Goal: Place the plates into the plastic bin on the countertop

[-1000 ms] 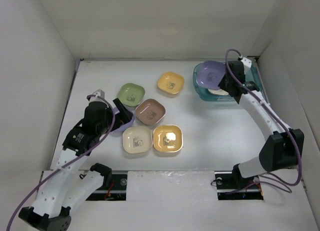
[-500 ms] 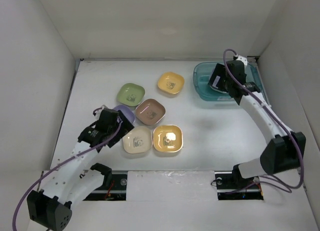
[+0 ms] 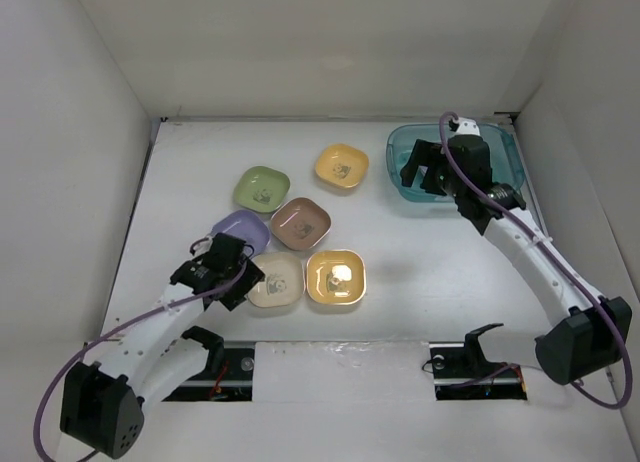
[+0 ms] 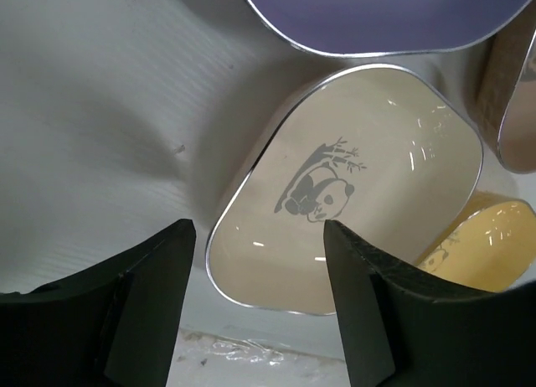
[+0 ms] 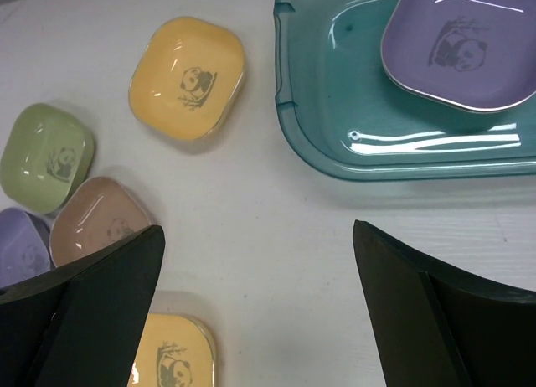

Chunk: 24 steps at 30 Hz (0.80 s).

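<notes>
My left fingers [image 3: 243,282] hang low over the near edge of the cream plate [image 4: 368,152], spread apart with the plate's near rim between them. They are not clamped on it. The wrist view shows a panda print in the dish's centre. The cream plate sits on the white desk [image 3: 420,262], just beside a purple plate [image 3: 240,229] on its far side and a yellow plate [image 3: 335,276] on its right.

Three more plates lie beyond them: a brown-pink one [image 3: 301,223], a green one [image 3: 262,188] and a second yellow one [image 3: 341,166], close together in a loose cluster at mid-desk.

My right fingers [image 3: 418,172] hover above the near left part of the teal plastic bin [image 5: 335,110], spread wide and holding nothing. The bin stands at the far right corner of the desk, well apart from the cluster. Inside it, near its middle, rests another purple plate [image 5: 461,48], lying slightly tilted, its panda print facing up.
</notes>
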Motion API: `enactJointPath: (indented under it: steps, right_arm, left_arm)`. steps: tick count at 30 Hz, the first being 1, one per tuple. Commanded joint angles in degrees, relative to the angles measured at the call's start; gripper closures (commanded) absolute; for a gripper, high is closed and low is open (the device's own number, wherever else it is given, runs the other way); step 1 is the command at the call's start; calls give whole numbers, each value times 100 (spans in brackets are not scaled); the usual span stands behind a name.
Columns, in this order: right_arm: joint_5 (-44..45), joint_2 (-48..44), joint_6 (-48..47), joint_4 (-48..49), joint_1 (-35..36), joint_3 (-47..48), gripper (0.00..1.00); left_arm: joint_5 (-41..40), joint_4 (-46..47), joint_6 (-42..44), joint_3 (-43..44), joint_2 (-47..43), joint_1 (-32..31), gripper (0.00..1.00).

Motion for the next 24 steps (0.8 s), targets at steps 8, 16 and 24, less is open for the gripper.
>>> enactJointPath:
  steps: [8, 16, 24]
  right_arm:
    - [-491, -246, -224, 294, -9, 87, 0]
    - [-684, -246, -224, 408, -122, 87, 0]
    - [-1535, -62, -584, 584, 158, -88, 0]
  left_arm:
    - [-408, 598, -582, 34, 1492, -853, 69]
    - [-1190, -516, -1682, 806, 1477, -1883, 100]
    - [-1656, -793, -1060, 1791, 625, -1883, 100]
